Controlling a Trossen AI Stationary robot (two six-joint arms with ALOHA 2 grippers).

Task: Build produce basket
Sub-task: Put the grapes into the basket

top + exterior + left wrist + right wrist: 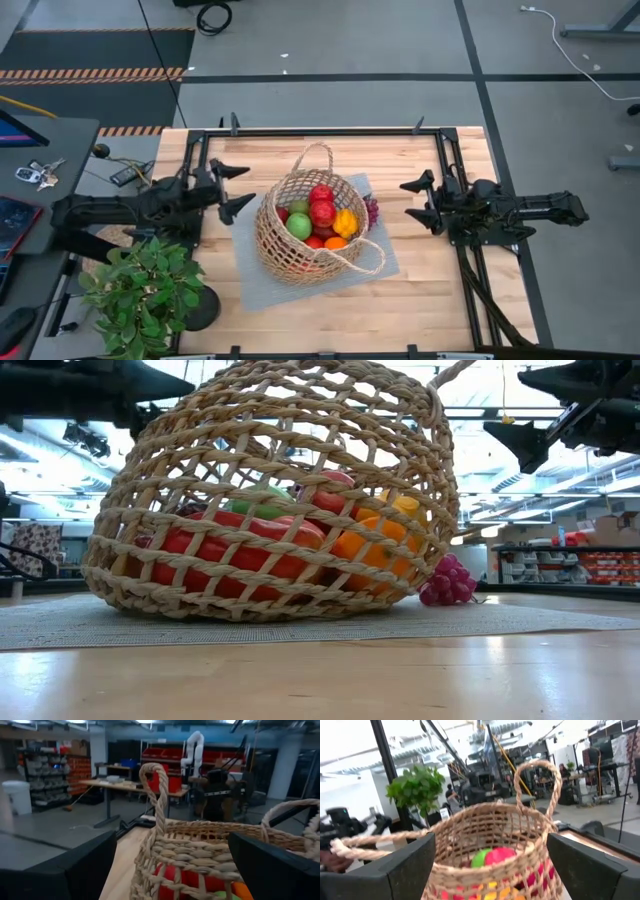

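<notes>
High view showed the basket (300, 245) on the grey mat (385, 262), holding produce (321, 212); grapes (372, 210) lay just outside. Both the left gripper (232, 188) and right gripper (418, 202) hung open, empty. Filling looked nearly finished; next probably needed the grapes lifted in.

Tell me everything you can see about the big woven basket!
The round tan wicker basket is woven in an open lattice, with two looped handles, one at the far rim and one at the near rim. It rests on a grey mat in the middle of the wooden table. Inside are toy fruits: red apples, a green one, something yellow and orange. Purple grapes lie beside it. Neither tool touches it.
</notes>
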